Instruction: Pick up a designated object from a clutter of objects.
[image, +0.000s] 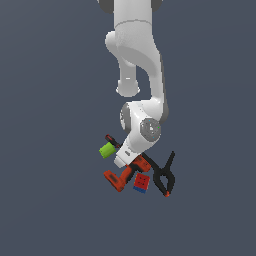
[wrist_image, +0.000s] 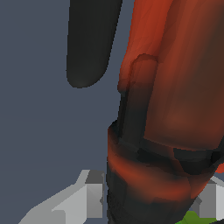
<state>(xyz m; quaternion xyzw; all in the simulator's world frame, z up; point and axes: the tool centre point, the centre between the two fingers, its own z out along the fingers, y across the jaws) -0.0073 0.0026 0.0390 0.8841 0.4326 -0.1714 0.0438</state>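
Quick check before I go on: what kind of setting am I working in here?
Apparently a bare simulated test scene, not a real room: a flat grey ground with no walls or furniture, and only a small clutter by the arm: drill, black clamp, green cylinder, red-and-blue cube.

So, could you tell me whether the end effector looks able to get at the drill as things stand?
Probably yes: the end effector is already down at the drill, whose body fills the wrist view between the fingers. Whether it is clamped, I cannot tell.

orange-red drill (image: 121, 179), lime-green cylinder (image: 106, 150), red-blue cube (image: 141, 183)
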